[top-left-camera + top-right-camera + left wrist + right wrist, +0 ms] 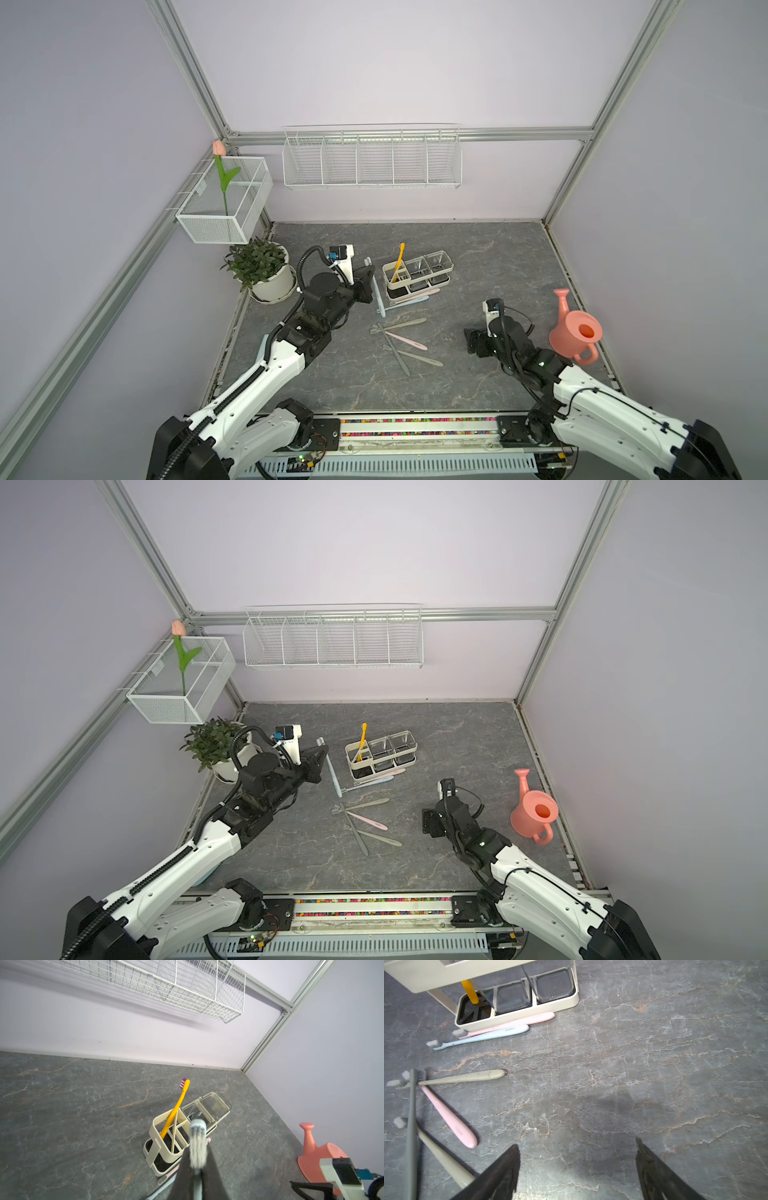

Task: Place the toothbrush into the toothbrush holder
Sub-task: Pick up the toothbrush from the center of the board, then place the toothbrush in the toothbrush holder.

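While the left gripper [371,277] is clamped shut on a light-blue toothbrush [379,301], whose head pokes past the fingertips, just beside the cream toothbrush holder [387,277], the right gripper [577,1145] hangs with its jaws wide apart over the grey marbled tabletop [654,1064]. A yellow toothbrush [399,262] leans in the holder's divided compartment. A pink toothbrush [512,1023] and a pale-blue one [483,1038] lie along its base.

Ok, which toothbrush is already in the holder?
The yellow toothbrush, leaning in the cream end of the toothbrush holder. The left gripper holds a light-blue one; the rest lie on the table.
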You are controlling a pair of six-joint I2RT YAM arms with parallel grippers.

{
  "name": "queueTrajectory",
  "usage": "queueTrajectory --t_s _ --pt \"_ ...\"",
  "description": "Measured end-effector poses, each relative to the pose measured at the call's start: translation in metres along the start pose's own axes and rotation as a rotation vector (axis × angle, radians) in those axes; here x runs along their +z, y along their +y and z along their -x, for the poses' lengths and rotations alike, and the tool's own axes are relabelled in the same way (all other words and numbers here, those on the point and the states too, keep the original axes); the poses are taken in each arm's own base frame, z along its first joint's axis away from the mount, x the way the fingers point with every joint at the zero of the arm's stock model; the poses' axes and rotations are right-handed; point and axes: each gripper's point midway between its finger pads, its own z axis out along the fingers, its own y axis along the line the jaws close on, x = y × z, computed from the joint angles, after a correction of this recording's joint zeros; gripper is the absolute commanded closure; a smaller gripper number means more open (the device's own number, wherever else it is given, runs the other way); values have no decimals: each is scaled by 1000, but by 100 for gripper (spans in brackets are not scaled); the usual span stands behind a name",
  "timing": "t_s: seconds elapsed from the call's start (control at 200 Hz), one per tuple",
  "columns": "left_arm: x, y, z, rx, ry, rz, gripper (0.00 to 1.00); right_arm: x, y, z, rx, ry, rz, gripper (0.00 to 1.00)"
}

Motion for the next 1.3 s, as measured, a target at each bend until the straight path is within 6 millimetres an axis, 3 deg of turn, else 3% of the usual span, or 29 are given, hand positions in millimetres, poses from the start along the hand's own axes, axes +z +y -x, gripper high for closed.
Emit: queueTrajectory --t_s 0.19,0.445,0.675,0.87,1.015,1.185,1.299 --pt "15 -1 10 45 0 18 100 0 0 3 -27 -11 0 11" --pt "29 -19 52 140 -61 -1 100 -2 -1 13 -61 -66 8 11" --pt "65 -7 36 213 -20 37 100 3 -18 5 -35 -85 -35 11" --pt "100 1 17 244 21 48 100 7 -20 6 -27 -84 -43 11" --pt "115 -2 26 277 -1 41 100 14 -20 -2 -37 -47 -52 11" --pt "122 -15 51 324 -63 19 100 17 -20 -5 -43 -25 -58 11" --pt "127 -17 56 369 -87 13 100 17 -20 -5 -42 -25 -59 11"
